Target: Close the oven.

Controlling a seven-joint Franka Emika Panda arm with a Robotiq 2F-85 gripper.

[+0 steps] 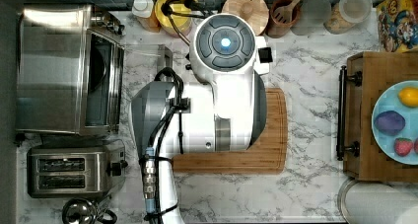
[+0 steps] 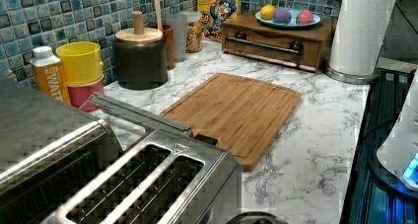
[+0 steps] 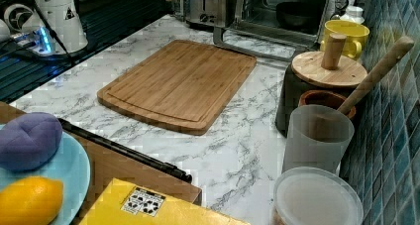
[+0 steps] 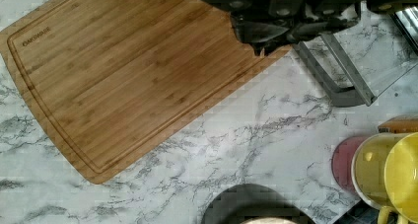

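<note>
Kitchen: marble countertop (image 1: 305, 76), blue tile backsplash (image 2: 29, 17), toaster (image 1: 69, 174), cutting board (image 3: 183, 81).

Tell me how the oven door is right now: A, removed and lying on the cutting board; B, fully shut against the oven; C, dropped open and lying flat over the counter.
C: the oven has its glass door folded down flat over the marble counter, handle outward, leaving the dark interior exposed.

Cutting board (image 4: 123, 71) beside open oven door (image 4: 355, 71)
</note>
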